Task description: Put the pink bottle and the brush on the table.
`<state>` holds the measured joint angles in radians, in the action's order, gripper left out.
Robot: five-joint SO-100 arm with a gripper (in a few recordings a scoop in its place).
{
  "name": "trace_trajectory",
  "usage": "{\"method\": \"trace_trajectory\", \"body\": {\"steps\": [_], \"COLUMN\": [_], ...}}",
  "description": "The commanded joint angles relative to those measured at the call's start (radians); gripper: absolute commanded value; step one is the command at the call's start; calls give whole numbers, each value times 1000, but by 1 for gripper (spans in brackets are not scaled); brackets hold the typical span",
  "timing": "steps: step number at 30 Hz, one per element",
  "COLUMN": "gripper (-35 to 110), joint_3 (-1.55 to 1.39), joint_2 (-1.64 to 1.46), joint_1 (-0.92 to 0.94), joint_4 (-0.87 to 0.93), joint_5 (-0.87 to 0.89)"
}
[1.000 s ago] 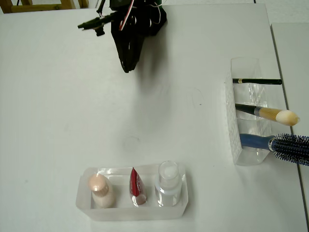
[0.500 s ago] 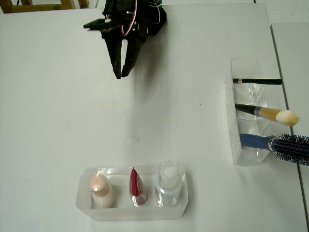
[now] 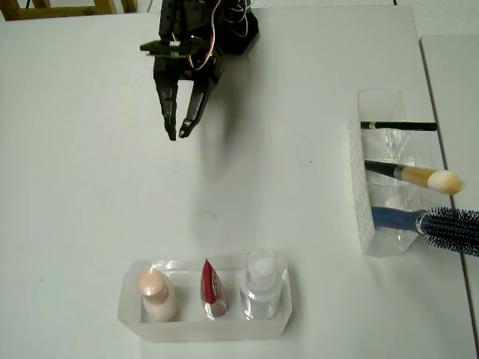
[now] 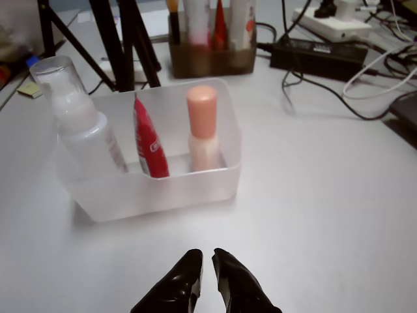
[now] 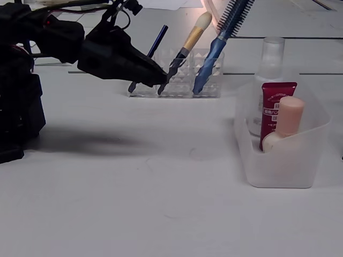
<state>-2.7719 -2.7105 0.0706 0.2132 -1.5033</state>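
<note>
The pink bottle [image 3: 155,293] [image 4: 203,130] [image 5: 286,123] stands upright at one end of a clear tray [image 3: 206,333] on the white table [image 3: 90,187]. The brush [image 3: 419,177] [image 5: 190,40], black-handled with a cream tip, leans in the middle slot of a clear holder [image 3: 363,202] to one side. My black gripper [image 3: 178,136] [image 4: 207,255] [image 5: 161,81] hangs above the table at the far side, well away from the tray. It points toward the tray, and its fingers are shut with nothing between them.
In the tray, a red tube [image 3: 211,288] and a clear bottle [image 3: 262,284] stand beside the pink one. The holder also carries a blue-handled hairbrush [image 3: 441,224] and a thin black pencil [image 3: 400,126]. Cables and a power strip [image 4: 332,23] lie beyond the tray.
The gripper has reached out from the arm's base toward the tray and swung slightly away from the holder. Its fingers, pressed together a second ago, are still shut.
</note>
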Motion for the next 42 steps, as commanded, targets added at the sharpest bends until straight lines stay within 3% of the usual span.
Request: {"method": "trace_trajectory", "body": {"steps": [1,14,20,42], "gripper": [0,0,0,0], "joint_3": [52,201,314,617], "joint_2": [49,532,726,1026], "joint_1": [3,3,3,71], "joint_4": [-71,-472,-569,-540], "joint_5": [-37,-94,-104,-123]}}
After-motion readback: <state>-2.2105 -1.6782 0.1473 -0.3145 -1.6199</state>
